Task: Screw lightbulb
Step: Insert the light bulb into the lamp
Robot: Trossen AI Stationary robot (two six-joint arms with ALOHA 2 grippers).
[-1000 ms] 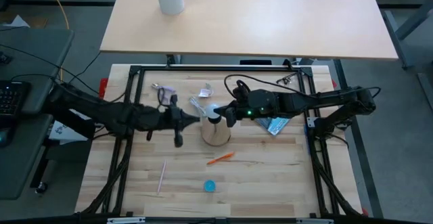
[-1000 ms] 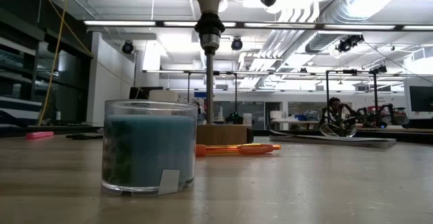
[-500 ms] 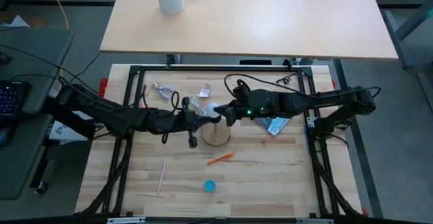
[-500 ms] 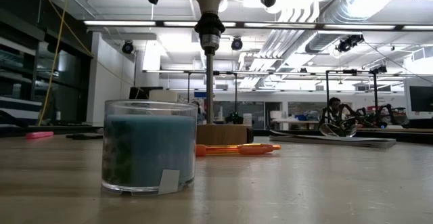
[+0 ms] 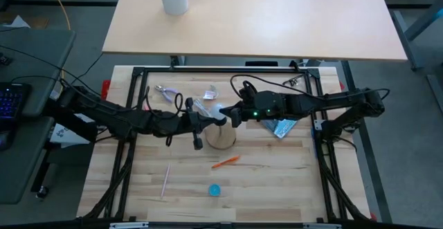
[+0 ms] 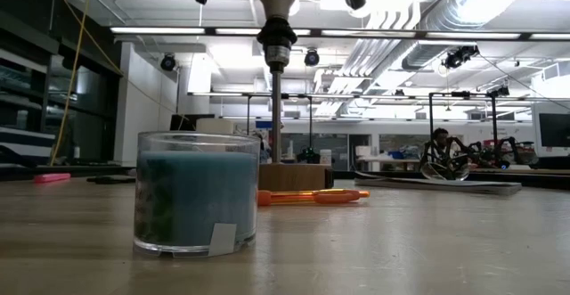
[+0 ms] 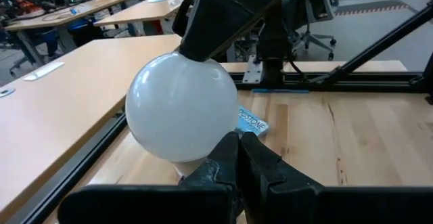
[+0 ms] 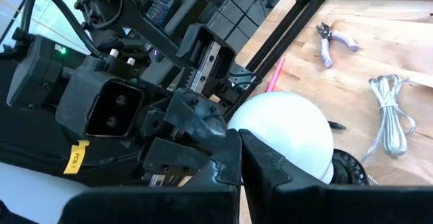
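Seen from above, the white lightbulb [image 5: 219, 112] sits in a socket atop the round wooden base [image 5: 221, 138] at the table's centre. The left gripper [image 5: 220, 120] meets it from nine o'clock, the right gripper [image 5: 230, 113] from three o'clock; both have fingers pressed together, grasping nothing. Around the base lie an orange pen [image 5: 225, 162] and blue cap [image 5: 215, 189] at six o'clock, pliers [image 5: 166, 91] at ten o'clock, and a pink stick [image 5: 165, 179] at seven o'clock.
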